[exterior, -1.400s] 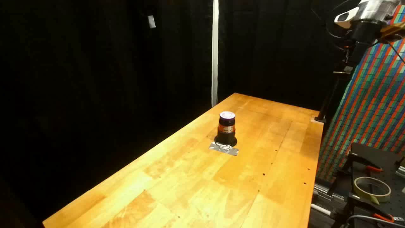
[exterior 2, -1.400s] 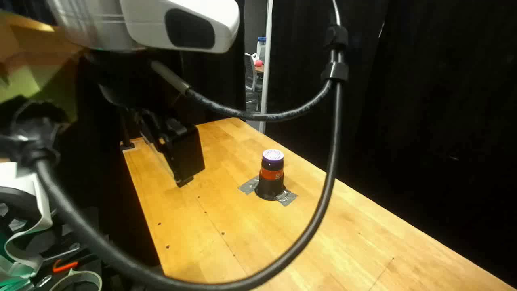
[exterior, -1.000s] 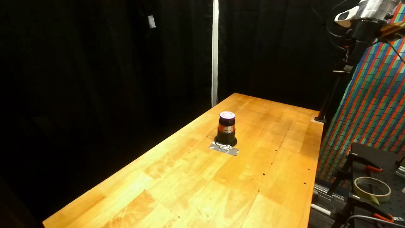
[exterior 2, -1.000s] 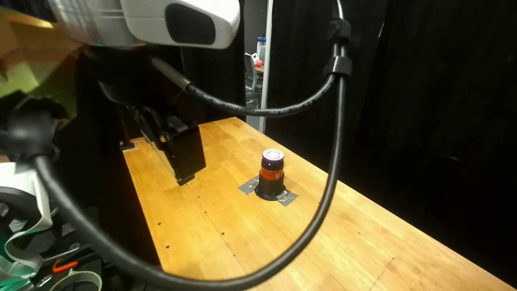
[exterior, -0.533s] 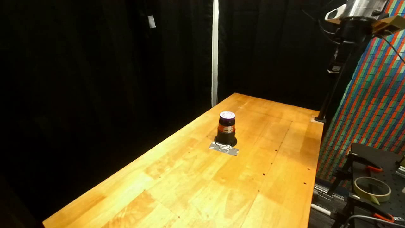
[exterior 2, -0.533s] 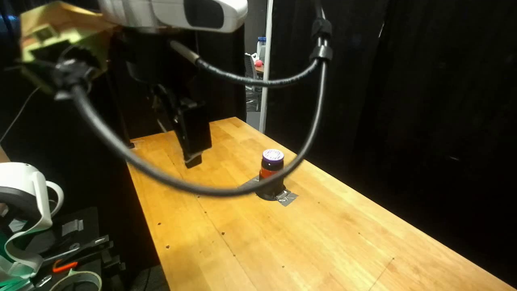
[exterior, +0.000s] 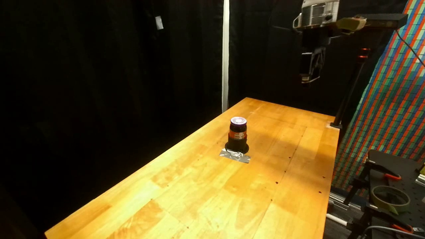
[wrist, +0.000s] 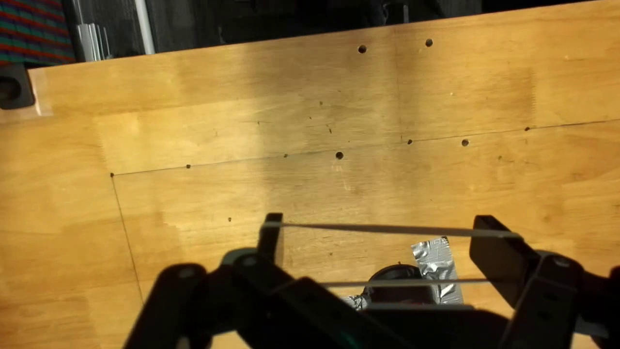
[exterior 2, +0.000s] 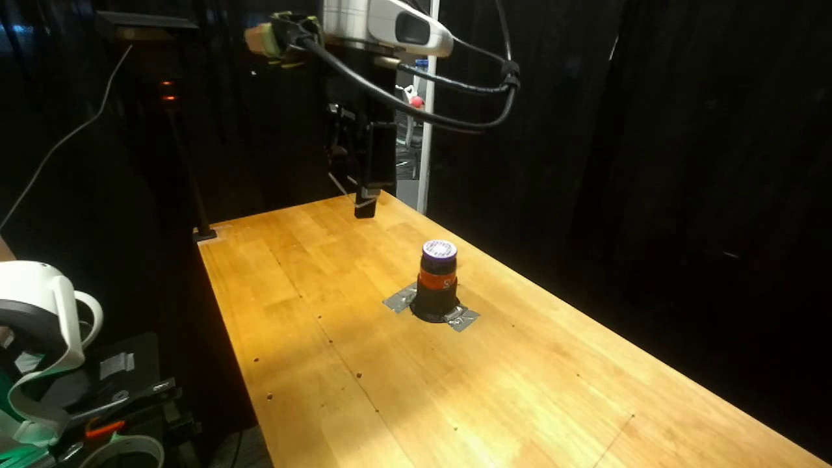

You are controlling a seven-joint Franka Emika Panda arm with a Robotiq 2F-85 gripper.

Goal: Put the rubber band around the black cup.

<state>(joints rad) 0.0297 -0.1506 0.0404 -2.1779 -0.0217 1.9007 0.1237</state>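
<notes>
My jaws are standing wide apart, stretching the rubber band (wrist: 378, 229) around them, above and off to one side of the black cup (exterior 2: 436, 291) standing on the bench (exterior 2: 507, 390). I should be centring the band over the cup before lowering.

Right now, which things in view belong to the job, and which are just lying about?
Part of the job:
rubber band, stretched between the spread fingers
black cup, standing upright on the table
silver tape strips at the cup's foot, probably holding it down

Probably just lying about:
roll of tape
white headset
pinkish ball-like thing in the background
</notes>
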